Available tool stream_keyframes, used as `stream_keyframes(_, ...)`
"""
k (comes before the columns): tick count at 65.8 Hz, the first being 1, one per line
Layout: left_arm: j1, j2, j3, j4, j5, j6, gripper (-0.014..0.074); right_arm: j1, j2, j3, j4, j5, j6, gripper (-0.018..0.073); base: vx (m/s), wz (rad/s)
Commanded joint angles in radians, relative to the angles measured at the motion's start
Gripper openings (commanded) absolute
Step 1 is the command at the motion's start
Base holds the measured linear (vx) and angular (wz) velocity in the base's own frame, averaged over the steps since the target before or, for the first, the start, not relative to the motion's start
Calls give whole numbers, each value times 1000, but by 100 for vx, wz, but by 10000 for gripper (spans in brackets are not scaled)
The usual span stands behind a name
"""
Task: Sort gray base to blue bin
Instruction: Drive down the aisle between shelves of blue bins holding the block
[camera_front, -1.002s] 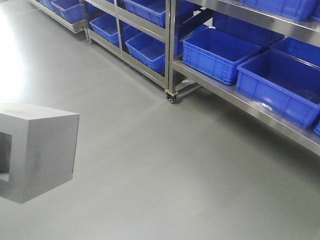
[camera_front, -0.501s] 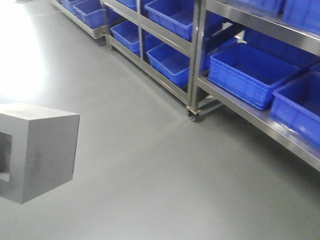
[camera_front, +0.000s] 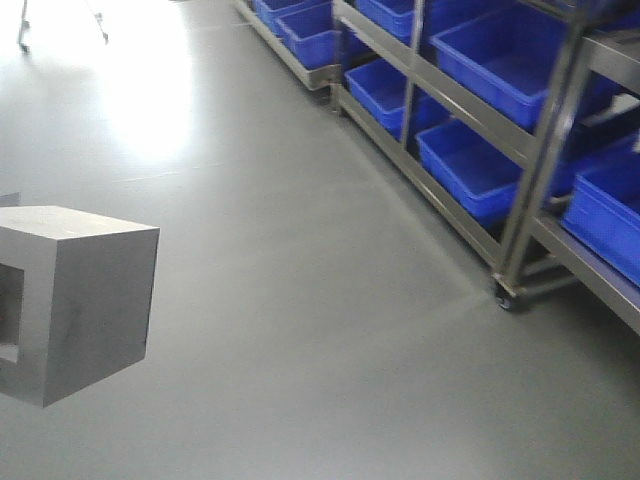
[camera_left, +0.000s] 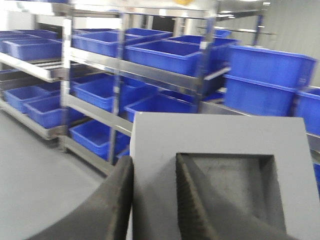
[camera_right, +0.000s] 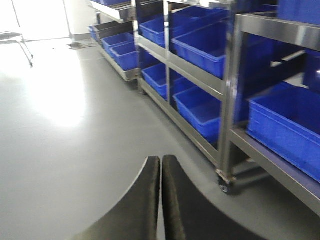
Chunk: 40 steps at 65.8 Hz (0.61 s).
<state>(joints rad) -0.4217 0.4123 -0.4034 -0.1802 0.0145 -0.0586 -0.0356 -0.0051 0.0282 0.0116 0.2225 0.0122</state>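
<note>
The gray base (camera_front: 80, 300) hangs above the floor at the left edge of the front view, its recessed face turned left. In the left wrist view the gray base (camera_left: 215, 135) fills the lower right, and my left gripper (camera_left: 154, 160) is shut on one wall of it, with one finger (camera_left: 120, 200) outside and the other inside the square recess. My right gripper (camera_right: 161, 159) is shut with nothing in it, over bare floor. Several blue bins (camera_front: 470, 165) sit on the racks; which one is the task's blue bin I cannot tell.
Steel racks on casters (camera_front: 503, 297) run along the right side, loaded with blue tubs (camera_right: 287, 125) on every level. More tubs (camera_left: 165, 52) fill the shelves ahead of the left wrist. Gray floor (camera_front: 300, 330) lies open to the left, with bright glare and metal legs (camera_front: 22, 35) far back.
The racks have slid to the right in the front view and more floor shows on the left. The gray base keeps its place in the frame, still held.
</note>
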Motion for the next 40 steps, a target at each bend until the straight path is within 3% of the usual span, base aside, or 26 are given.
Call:
stream_keyframes(1,-3,1,-31,-13,-109,-7,-6,1,18,2,-5,-73,-12,-5,41,46)
stream_keyframes(40,-3,1,-31,-13,-107,-7,-6,1,18,2,-5,-73,-12,-5,41,27)
